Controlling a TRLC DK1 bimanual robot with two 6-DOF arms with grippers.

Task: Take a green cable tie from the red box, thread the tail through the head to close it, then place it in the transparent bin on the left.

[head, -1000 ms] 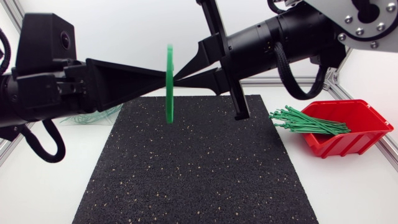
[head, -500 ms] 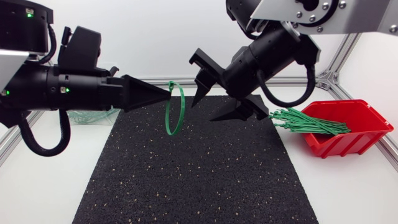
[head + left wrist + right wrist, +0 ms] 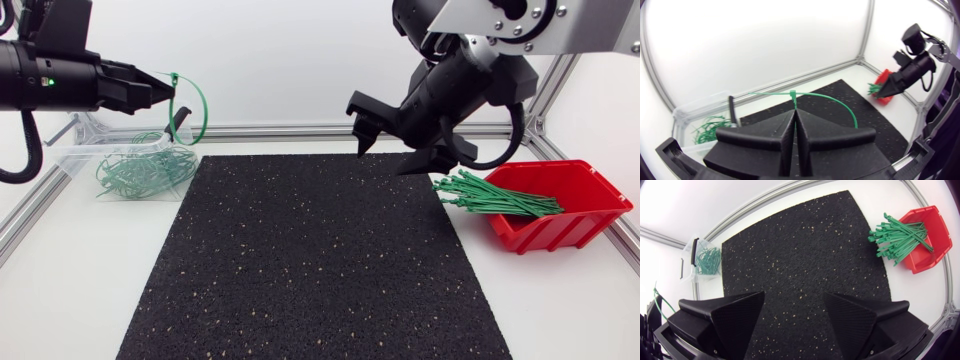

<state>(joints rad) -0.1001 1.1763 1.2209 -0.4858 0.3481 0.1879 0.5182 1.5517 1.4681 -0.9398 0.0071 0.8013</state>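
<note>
At the upper left of the head view, the left gripper [image 3: 168,92] is clamped on the closed green cable tie [image 3: 192,112] near its head, just above the transparent bin [image 3: 70,152]. It looks feather-light, springy and probably slick. The right gripper [image 3: 398,140] hangs wide open at the upper right, holding nothing.

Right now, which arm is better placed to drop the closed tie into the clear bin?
Left. The left end effector is shut on the looped green plastic cable tie, close to the transparent plastic bin. The right end effector is open and empty, over by the red plastic box.
</note>
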